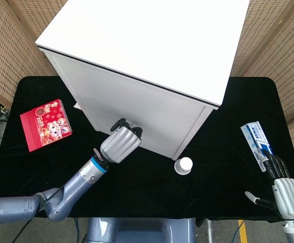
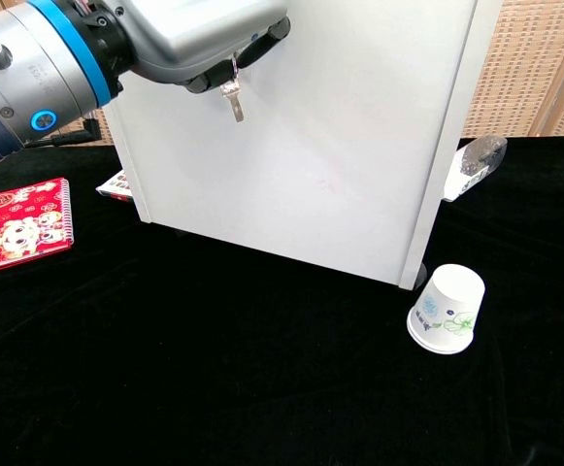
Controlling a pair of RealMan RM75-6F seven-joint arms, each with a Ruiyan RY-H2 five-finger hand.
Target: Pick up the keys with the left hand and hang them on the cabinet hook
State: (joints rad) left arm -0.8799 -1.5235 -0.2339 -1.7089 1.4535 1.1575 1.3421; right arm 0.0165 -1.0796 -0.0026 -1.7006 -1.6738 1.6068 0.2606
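Two hands are in view. Nearest the robot, the right hand (image 1: pixel 287 191) is held raised at the right edge of the black table (image 1: pixel 136 187); its fingers lie straight and close together, holding nothing. Beyond and below its fingertips lies a blue-and-white packet (image 1: pixel 257 142), flat on the table.

One paper cup (image 2: pixel 446 309) stands upside down on the table near the front right corner of the cabinet (image 2: pixel 340 146). Its mouth faces the tabletop, so whether anything is under it cannot be told.

Farther in, the left hand (image 1: pixel 119 143) is raised against the white front face of the cabinet. Its fingers (image 2: pixel 262 39) are curled in and clamped on the keys (image 2: pixel 233 94). In the chest view, a single silver key hangs down from between the dark fingertips, just in front of the cabinet face and well above the table. The head view hides the keys behind the back of the hand. No hook can be made out in either view, so whether the keys touch it cannot be told.

To the left, a red notebook (image 1: pixel 46 124) with cartoon figures on its cover lies flat on the table, well apart from the left hand. A small printed item (image 2: pixel 116 183) protrudes from behind the cabinet's lower left corner; its kind cannot be told.
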